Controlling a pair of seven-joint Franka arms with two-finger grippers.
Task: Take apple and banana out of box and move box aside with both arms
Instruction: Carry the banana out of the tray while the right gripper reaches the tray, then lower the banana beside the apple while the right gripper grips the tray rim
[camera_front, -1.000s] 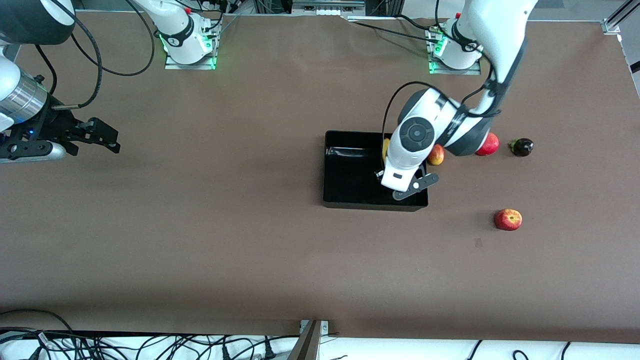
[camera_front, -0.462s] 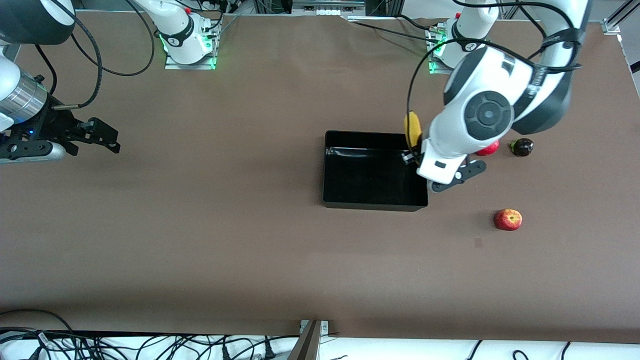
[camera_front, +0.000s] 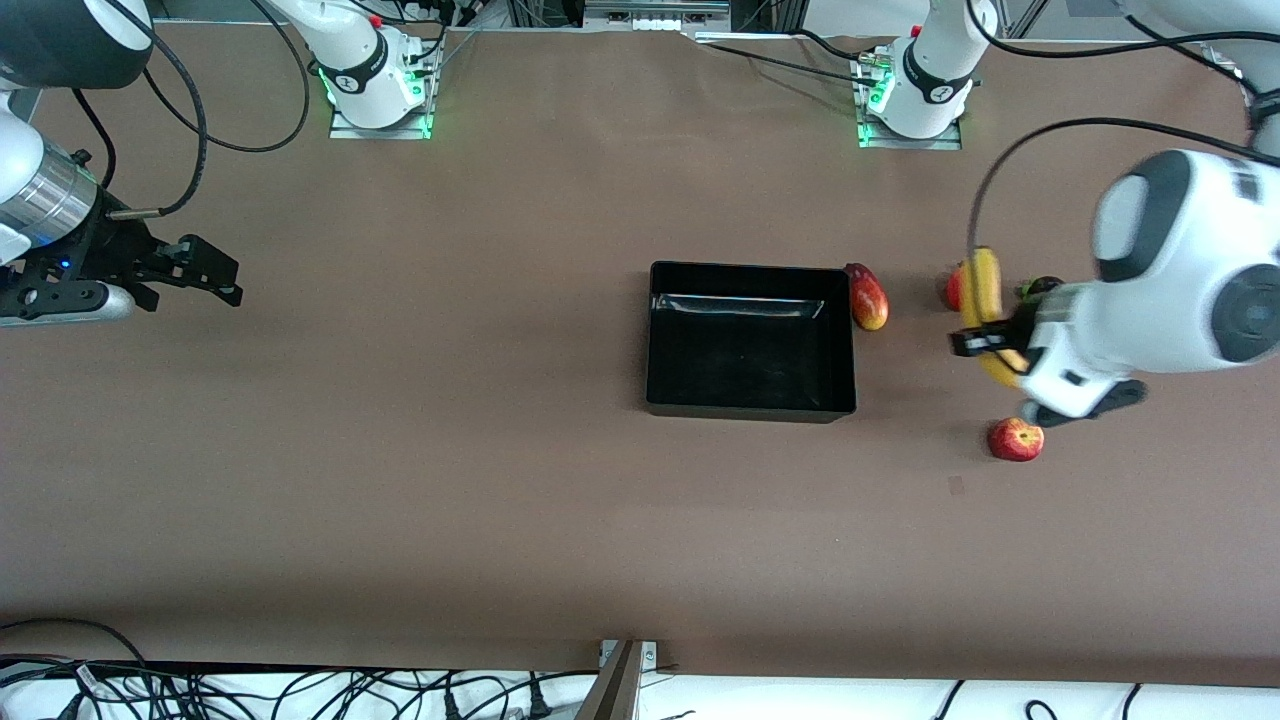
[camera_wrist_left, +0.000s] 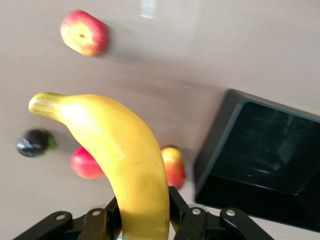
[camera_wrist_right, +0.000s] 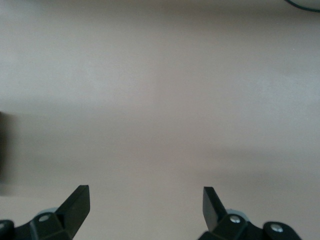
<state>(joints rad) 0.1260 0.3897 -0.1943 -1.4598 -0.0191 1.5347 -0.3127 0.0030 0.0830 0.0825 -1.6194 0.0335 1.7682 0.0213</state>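
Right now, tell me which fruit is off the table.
The banana: the left gripper holds it in the air, while the apple, mango and the others lie on the table.

I find no text, label, brand, number or sign that I can read anywhere in these views. The marks on my arms' bases are too small for me to make out.
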